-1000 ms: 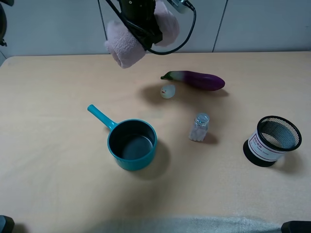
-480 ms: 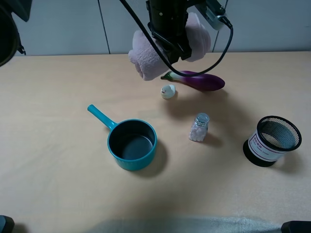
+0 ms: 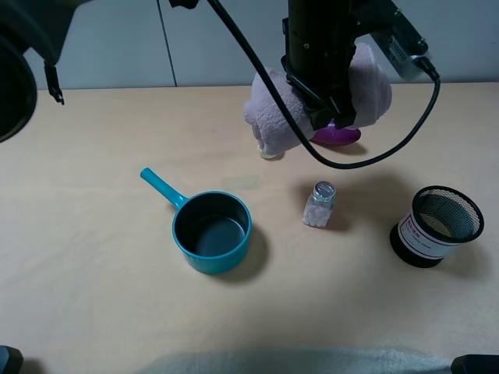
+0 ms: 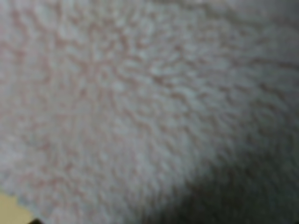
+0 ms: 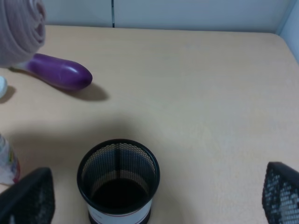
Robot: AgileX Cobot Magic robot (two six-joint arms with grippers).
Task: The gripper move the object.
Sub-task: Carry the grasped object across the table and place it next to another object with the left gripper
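towel (image 4: pixel 140 102) blurred, fills left wrist view | eggplant (image 3: pixel 343 136) mostly hidden behind towel

Pale beige table (image 3: pixel 86 312), smooth and matte, filling most of the high view and reaching back to the wall. Behind it, light grey wall panels (image 3: pixel 101 39), flat and bare, split by a dark vertical seam (image 3: pixel 169 62); another seam (image 5: pixel 112 14) visible from the right wrist camera. Rounded far corner of the tabletop at the right, with pale grey beyond. Blurred grey strip (image 3: pixel 296 362) along the near edge. Even, diffuse light from above; only soft-edged shadows (image 5: pixel 56 128) on the surface.
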